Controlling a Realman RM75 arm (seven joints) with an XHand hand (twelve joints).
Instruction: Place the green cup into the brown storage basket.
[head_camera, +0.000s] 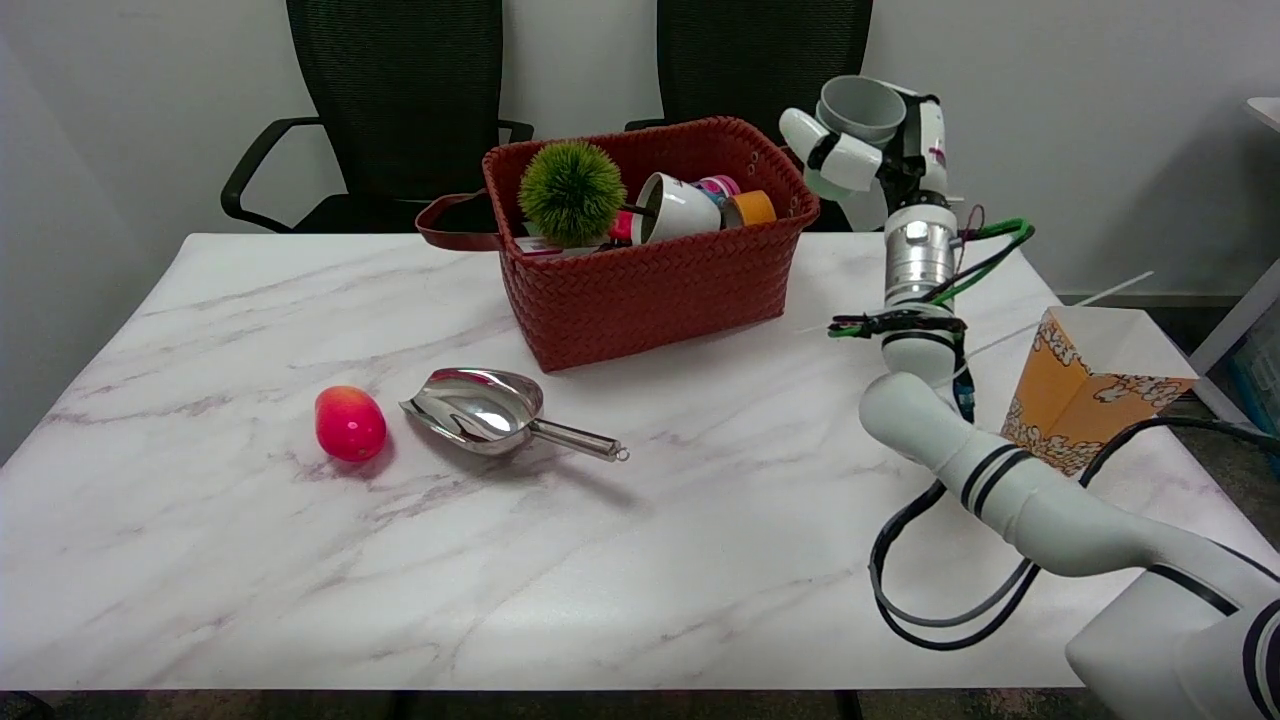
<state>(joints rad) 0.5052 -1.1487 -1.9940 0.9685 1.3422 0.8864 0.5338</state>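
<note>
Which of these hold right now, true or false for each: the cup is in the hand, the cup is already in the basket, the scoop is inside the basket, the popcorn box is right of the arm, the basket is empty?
1. The right hand holds the green cup. True.
2. The cup already lies in the brown basket. False: it is held in the air, by the basket's right end and above its rim.
3. The metal scoop is inside the basket. False: it lies on the table, beside the red egg-shaped toy.
4. The popcorn box stands right of the arm. True.
5. The basket is empty. False: it holds a green fuzzy ball and a white mug, among others.
</note>
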